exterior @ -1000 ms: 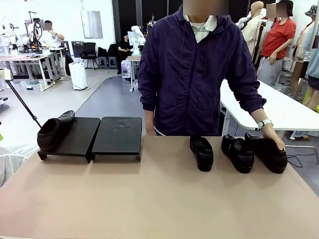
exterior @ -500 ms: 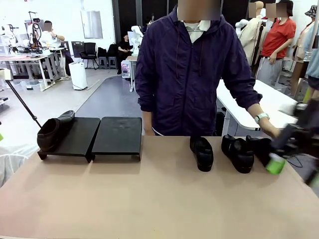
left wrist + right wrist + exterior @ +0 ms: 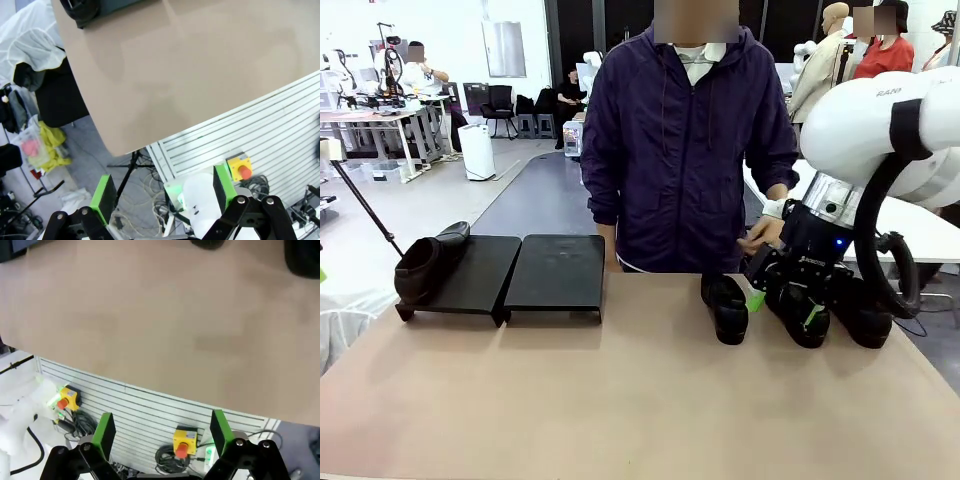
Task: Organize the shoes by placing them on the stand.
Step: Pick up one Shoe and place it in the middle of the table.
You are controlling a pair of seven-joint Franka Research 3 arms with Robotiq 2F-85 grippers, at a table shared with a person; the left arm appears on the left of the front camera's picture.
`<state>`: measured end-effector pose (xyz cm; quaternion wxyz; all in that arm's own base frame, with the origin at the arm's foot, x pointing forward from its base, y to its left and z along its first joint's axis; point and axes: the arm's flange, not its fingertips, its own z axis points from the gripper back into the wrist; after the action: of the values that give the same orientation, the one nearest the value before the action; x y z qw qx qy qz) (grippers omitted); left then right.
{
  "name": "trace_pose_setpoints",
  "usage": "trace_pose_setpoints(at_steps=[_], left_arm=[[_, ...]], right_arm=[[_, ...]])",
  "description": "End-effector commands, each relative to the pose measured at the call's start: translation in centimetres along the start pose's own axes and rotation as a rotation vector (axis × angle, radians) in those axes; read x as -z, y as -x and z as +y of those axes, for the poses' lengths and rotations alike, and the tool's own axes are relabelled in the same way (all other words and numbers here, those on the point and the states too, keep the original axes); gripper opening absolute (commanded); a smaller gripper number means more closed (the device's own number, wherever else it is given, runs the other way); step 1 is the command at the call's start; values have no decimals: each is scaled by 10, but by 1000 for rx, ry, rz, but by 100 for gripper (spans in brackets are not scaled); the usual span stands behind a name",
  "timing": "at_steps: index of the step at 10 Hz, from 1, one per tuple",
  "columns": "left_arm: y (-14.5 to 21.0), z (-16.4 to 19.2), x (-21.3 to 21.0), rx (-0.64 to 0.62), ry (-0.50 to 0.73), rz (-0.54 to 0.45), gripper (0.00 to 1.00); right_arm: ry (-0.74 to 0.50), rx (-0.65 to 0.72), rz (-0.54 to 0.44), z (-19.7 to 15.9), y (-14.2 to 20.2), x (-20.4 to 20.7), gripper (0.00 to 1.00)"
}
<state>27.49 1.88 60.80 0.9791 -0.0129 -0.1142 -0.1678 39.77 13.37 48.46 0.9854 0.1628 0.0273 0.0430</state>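
Observation:
Three glossy black shoes stand in a row at the table's far right: one (image 3: 725, 306), a middle one (image 3: 800, 318) and an outer one (image 3: 868, 322). My right gripper (image 3: 782, 308) hangs open at the middle shoe, a green pad (image 3: 755, 298) on either side; whether it touches I cannot tell. In the right wrist view the open gripper (image 3: 162, 432) looks at bare tabletop, with shoe parts (image 3: 207, 244) at the top edge. A fourth shoe (image 3: 425, 265) lies on the left platform (image 3: 470, 275) of the stand, beside the bare right platform (image 3: 557, 272). My left gripper (image 3: 162, 192) is open off the table's edge.
A person in a purple jacket stands at the far side, one hand (image 3: 760, 236) held just behind my right arm (image 3: 880, 130). The left wrist view catches the shoe (image 3: 80, 10) on the stand. The tan tabletop (image 3: 620, 400) stretches wide in front.
My right arm has swung in from the right to the middle shoe. The person's hand has left the outer shoe and drawn back toward the body.

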Motion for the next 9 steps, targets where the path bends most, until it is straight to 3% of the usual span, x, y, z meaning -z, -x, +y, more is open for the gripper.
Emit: trace_pose_setpoints(at_steps=[1,3,6,9], left_arm=[[1,4,-2,10,-6,5,100],[1,4,-2,10,-6,5,100],[1,4,-2,10,-6,5,100],[1,4,-2,10,-6,5,100]], right_arm=[[19,16,26,-1,15,-4,100],[-4,-2,10,-1,3,-1,100],[141,-89,-61,12,-105,15,100],[295,-141,-138,19,-187,50,100]])
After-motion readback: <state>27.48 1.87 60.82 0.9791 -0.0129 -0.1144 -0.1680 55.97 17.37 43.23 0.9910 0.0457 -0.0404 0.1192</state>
